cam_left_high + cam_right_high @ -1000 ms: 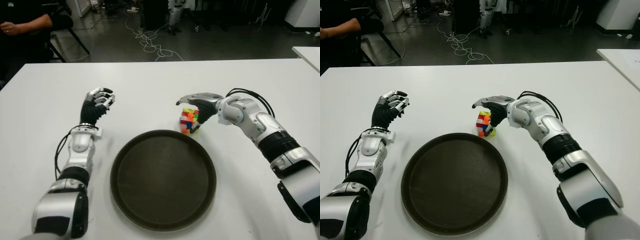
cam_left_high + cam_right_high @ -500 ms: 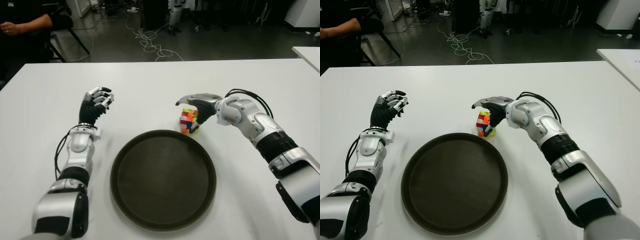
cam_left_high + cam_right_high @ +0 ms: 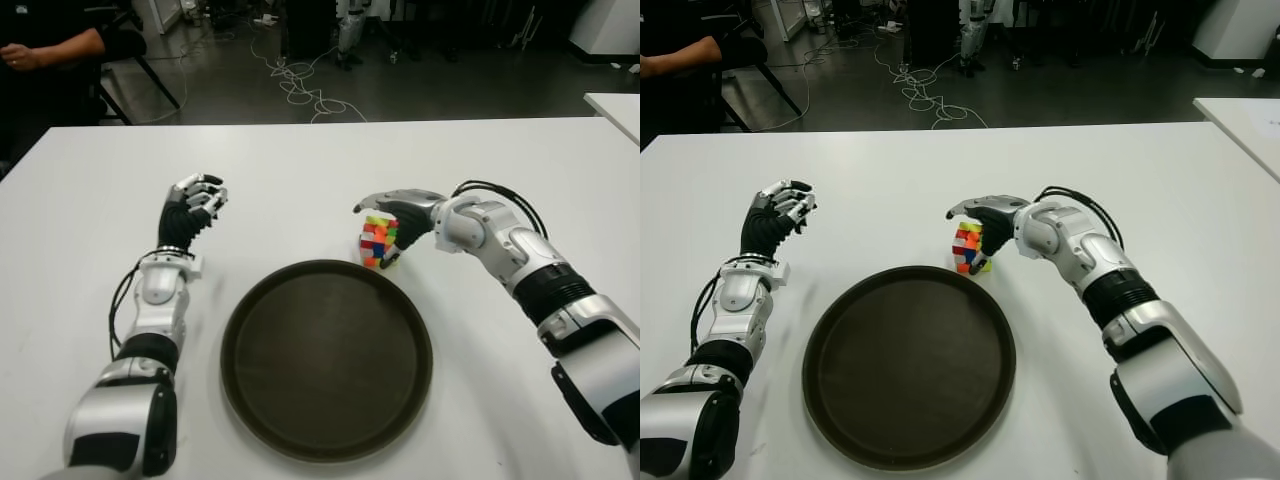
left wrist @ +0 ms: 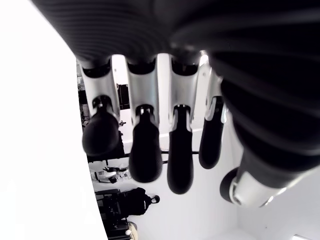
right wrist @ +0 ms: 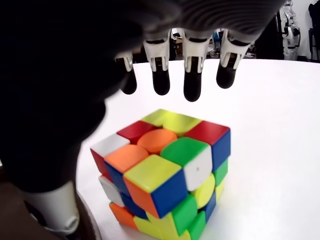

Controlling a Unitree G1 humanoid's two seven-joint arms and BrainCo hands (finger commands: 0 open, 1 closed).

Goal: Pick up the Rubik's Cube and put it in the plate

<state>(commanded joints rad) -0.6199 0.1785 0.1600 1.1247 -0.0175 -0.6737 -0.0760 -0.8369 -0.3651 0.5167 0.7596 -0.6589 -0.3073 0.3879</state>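
Observation:
The Rubik's Cube stands on the white table, just past the far right rim of the dark round plate. My right hand arches over the cube. In the right wrist view its fingers reach out above and beyond the cube without touching it, and the thumb hangs beside the cube, so the hand is open. My left hand stands upright on the left of the plate, its fingers loosely bent and holding nothing.
The plate has nothing in it. A seated person is beyond the table's far left corner. Cables lie on the floor behind. Another white table's corner shows at the far right.
Almost nothing differs. My left hand has stayed where it was. The right hand and the cube stay where they were.

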